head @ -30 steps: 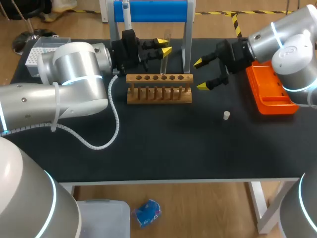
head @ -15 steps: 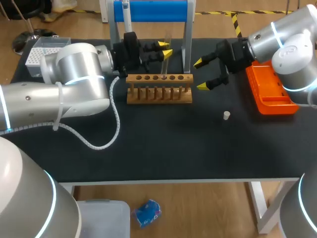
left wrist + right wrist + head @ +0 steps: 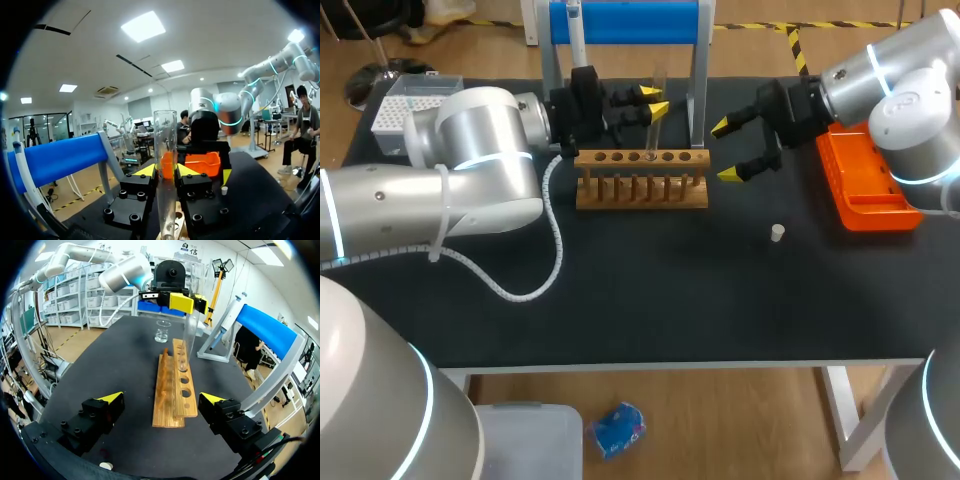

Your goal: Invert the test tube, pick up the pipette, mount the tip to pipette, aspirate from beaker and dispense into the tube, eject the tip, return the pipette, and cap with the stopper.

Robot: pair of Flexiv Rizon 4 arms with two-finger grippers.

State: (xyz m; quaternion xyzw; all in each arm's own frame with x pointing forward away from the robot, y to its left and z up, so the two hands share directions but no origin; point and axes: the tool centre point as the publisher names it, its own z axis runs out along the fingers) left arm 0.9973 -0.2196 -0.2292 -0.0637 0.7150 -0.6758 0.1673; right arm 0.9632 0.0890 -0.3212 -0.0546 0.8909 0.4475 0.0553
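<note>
Centrally, at the back of the black table (image 3: 650, 300), a clear glass test tube (image 3: 656, 100) stands upright between the yellow tips of the left gripper (image 3: 654, 98), which comes in sideways from the left. In the left wrist view both fingers (image 3: 143, 171) press the tube's smooth wall from opposite sides, so this claw is clamped on it with only the tube's width between the tips. The tube's rim rises above the fingers. Its lower end reaches the wooden rack (image 3: 641, 178) at one of the holes, though it is hard to tell whether it sits in the hole or just over it.

The rack is a long pale-brown block with a row of round holes along its top. Behind it stands a frame with a blue bar (image 3: 625, 22), and a white pipette (image 3: 575, 30) hangs at its left post. The right gripper (image 3: 726, 150) hovers just beside the rack's right end, fingers spread wide, touching nothing. A small white cylindrical stopper (image 3: 777, 233) lies on the table, well apart from both claws. An orange plastic tray (image 3: 865, 190) sits at the table's right. A small glass beaker (image 3: 161, 333) stands past the rack's far end.
</note>
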